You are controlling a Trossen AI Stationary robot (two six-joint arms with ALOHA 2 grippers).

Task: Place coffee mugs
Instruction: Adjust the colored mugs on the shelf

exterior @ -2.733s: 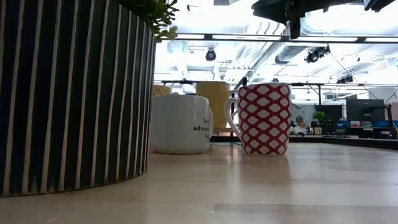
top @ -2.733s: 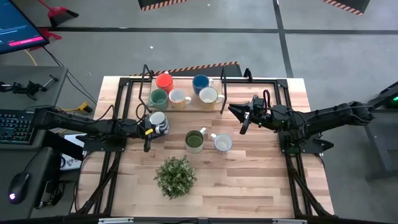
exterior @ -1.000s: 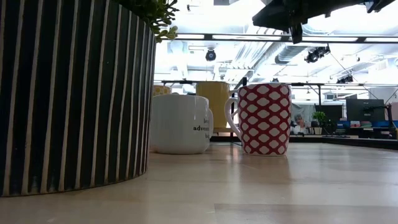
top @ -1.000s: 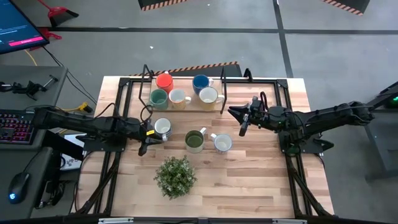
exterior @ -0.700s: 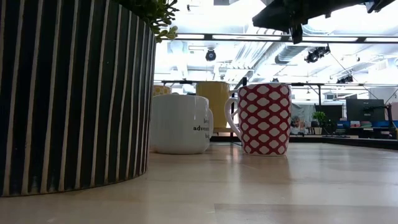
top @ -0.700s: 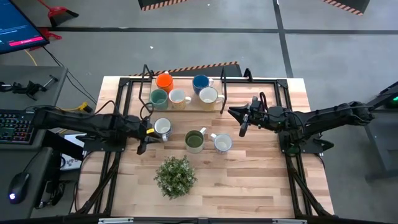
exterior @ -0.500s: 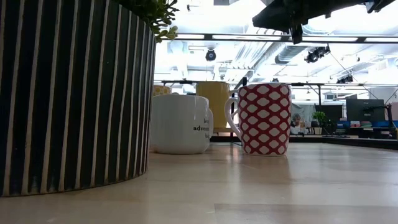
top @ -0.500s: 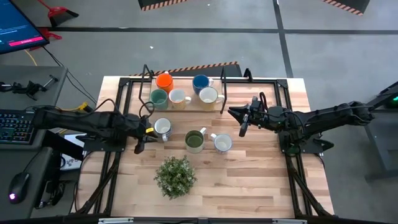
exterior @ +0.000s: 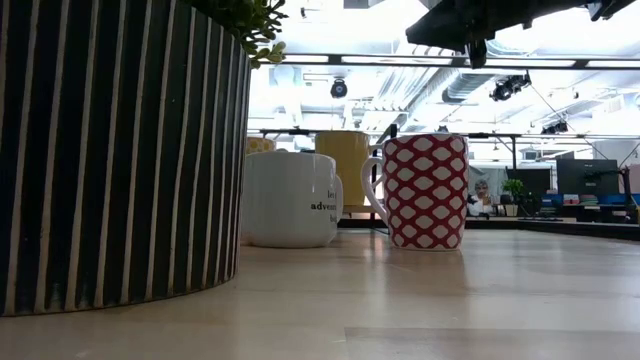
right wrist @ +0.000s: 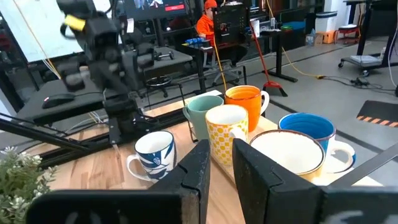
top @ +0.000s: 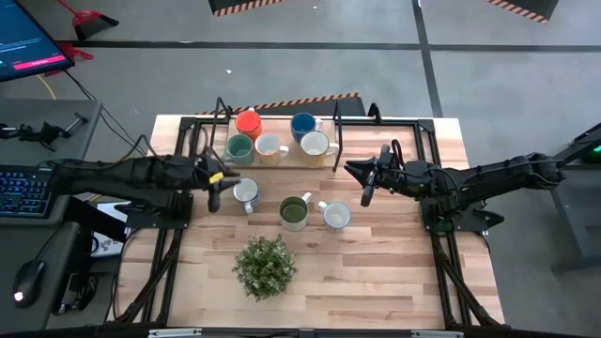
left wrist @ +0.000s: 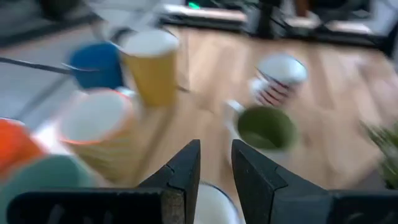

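Note:
Five coffee mugs stand on a raised shelf [top: 282, 161] at the far side: orange [top: 248, 122], blue [top: 302, 125], teal [top: 239, 147], yellow-patterned [top: 269, 147] and cream [top: 315, 145]. Three stand upright on the table: a white-and-blue one [top: 246, 193], one with an olive-green inside [top: 294, 211] and a red-patterned one [top: 335, 217]. My left gripper [top: 213, 195] hangs in the air just left of the white-and-blue mug [left wrist: 214, 205], fingers slightly apart with nothing between them. My right gripper [top: 364, 190] hovers right of the shelf, also slightly apart and empty.
A bushy potted plant [top: 265, 266] in a striped pot [exterior: 120, 150] stands near the table's front edge. Black frame rails [top: 178, 169] run along both sides of the table. Bare wood lies right of the plant and in front of the red-patterned mug [exterior: 425, 190].
My left gripper has risen well above the table beside the white-and-blue mug and kept much the same shallow downward slant. The mug stays upright where it stood. My right gripper has kept still.

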